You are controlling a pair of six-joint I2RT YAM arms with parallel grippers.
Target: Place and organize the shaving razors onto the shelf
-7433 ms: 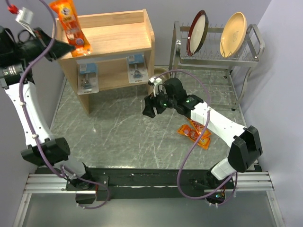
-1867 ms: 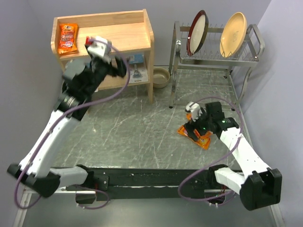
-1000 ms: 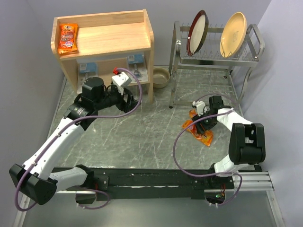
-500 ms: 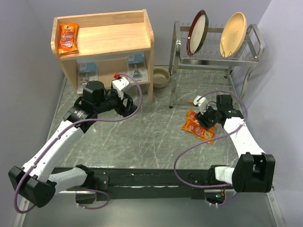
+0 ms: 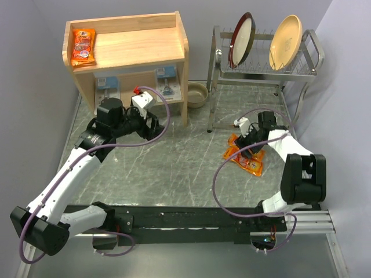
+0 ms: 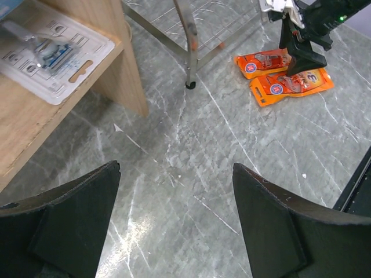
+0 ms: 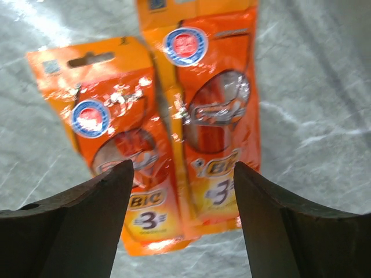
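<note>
Grey marbled bench carries two glossy orange razor packs beneath your right gripper, spread wide. Pickup looks next: lower, pinch one, carry it to the light wooden shelf.

The grey veined stone-look tabletop is shining smooth and throwing back pale glare. The two glossy orange film razor packs lying on it are glinting with crinkled highlights. The clear plastic blister pack is gleaming over its paper card. The light natural-wood shelf is showing a smooth, matt grain. The silver metal wire dish rack is shining, and its dark-rimmed round plate and yellow round plate are looking glazed. The left arm's black fingers are looking matt, like plastic.
</note>
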